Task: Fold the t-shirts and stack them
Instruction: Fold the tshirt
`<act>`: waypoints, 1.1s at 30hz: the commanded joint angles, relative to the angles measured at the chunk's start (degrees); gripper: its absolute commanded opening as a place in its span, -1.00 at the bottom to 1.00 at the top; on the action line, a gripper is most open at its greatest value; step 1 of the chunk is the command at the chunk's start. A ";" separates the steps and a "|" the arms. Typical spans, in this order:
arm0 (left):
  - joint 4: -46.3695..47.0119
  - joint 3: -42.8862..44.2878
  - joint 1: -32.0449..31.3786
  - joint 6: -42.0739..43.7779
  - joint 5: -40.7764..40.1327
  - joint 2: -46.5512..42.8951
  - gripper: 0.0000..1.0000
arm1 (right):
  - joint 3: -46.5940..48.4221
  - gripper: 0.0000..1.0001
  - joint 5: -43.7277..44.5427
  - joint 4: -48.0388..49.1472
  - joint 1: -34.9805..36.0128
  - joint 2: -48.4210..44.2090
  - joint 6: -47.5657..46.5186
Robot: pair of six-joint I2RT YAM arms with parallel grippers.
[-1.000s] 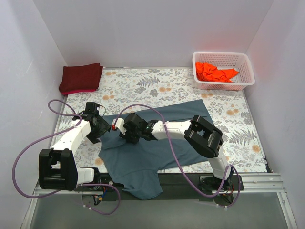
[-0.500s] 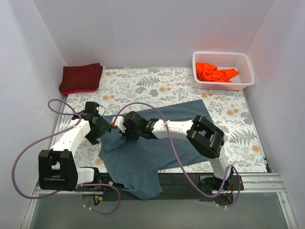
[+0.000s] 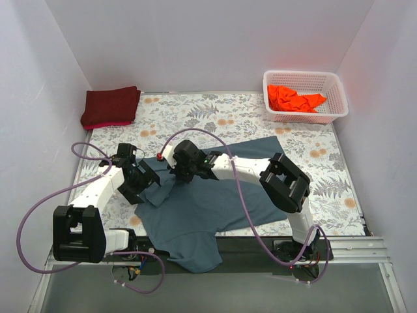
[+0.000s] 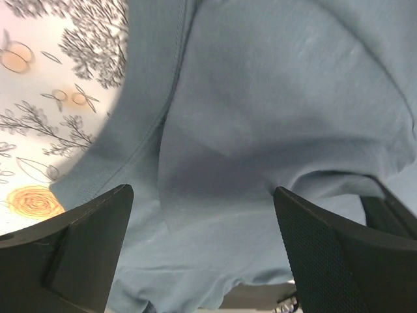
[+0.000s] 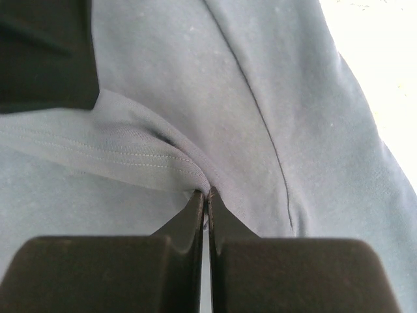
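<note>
Right end effector (image 5: 205, 193) is pinching a raised ridge of the slate blue-grey t-shirt (image 3: 218, 202), its two fingers pressing together on the cloth with no gap showing. From the top camera its own black body is hiding that pinch. Left end effector (image 4: 201, 195) is hanging with fingers spread wide over the same shirt, at about eight o'clock of the other, holding nothing. Whether its tips are touching the fabric I cannot tell, since the wrist picture is showing them in full but not their depth clearly.

The floral worktop (image 3: 195, 114) is carrying everything. The blue-grey shirt is lying spread and rumpled from the centre toward six o'clock, its near part spilling over the worktop's edge onto a dark strip (image 3: 247, 246). The right arm (image 3: 251, 171) is crossing over the shirt and covering part of its middle. A white lattice basket (image 3: 306, 117) is sitting at one o'clock, its wall masking part of the crumpled orange t-shirt (image 3: 293, 99) inside. The maroon t-shirt (image 3: 111, 106) is lying folded at eleven o'clock, well apart from both arms. Purple cables (image 3: 36, 208) are looping around the left arm (image 3: 98, 192).
</note>
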 commanded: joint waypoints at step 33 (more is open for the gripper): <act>10.32 -1.83 -0.34 -2.61 12.83 -1.56 0.82 | 12.05 -0.23 -8.53 -6.55 -12.13 3.05 17.40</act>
